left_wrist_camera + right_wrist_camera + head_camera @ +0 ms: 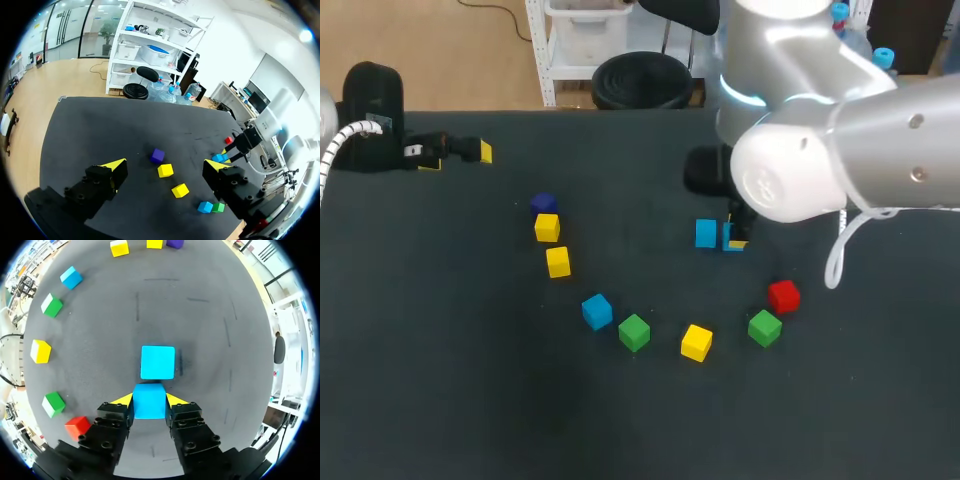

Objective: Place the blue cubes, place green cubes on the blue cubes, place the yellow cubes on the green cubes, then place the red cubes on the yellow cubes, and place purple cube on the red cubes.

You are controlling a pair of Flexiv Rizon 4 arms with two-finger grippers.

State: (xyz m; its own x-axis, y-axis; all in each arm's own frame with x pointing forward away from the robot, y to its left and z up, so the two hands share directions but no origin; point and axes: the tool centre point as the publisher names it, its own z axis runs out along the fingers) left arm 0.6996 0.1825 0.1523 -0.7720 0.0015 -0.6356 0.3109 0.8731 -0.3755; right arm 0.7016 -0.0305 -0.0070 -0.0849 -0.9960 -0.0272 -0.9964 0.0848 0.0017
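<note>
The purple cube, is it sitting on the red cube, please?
No, the purple cube rests on the table beside a yellow cube, apart from the red cube.

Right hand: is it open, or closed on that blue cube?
Shut. In the right wrist view the right hand has both fingers against the held blue cube from two sides, just behind the second blue cube.

Head view: light even, from overhead, moderate. Matte black table (440,400) shows no glare. Cubes, e.g. yellow cube (696,341), throw only faint soft shadows. Right arm (880,150), upper right of frame, has white hot spots on its silver shell.

Left wrist view: room bright, table dim by contrast w/ slight sheen; its edges bow.

Right wrist view: table reads grey. Free blue cube (158,362), just ahead of right end effector (149,400), drops a thin soft shadow on one side. Gripped blue cube (149,405) lit flat.
</note>
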